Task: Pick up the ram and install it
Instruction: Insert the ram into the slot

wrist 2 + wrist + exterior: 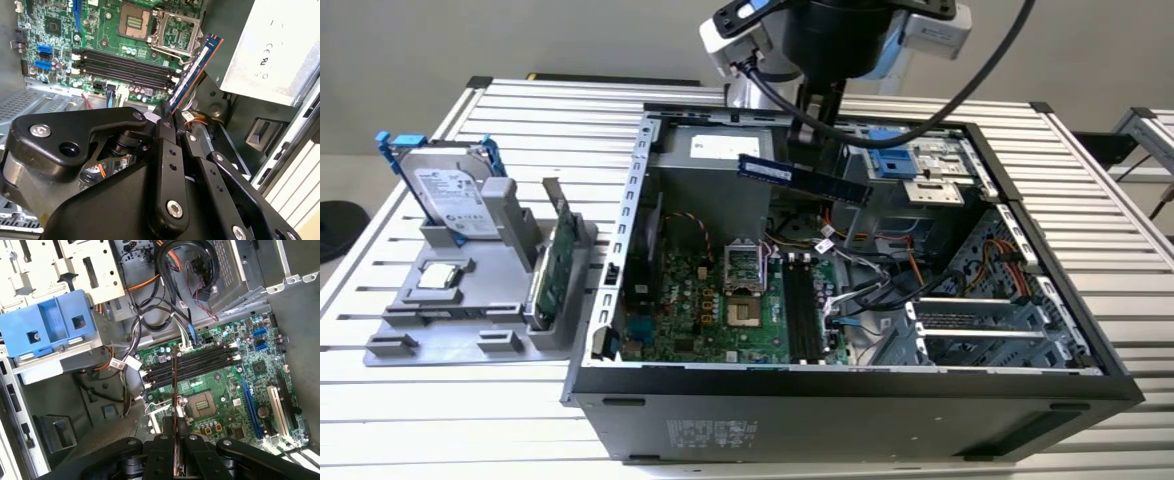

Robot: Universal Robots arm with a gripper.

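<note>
Ram [803,178] clamped in the gripper [807,145], over the open case [854,385].
Memory slots [801,310] sit at 6 o'clock of it in the exterior view. Stick looks crosswise to the slots: I'd square it, keep it level, and clear the cables [160,267].

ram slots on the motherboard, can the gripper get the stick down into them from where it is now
Probably yes. The gripper holds the ram over the open case, and the ram slots look empty. Cables end close to one end of the slots and may crowd the approach.
</note>
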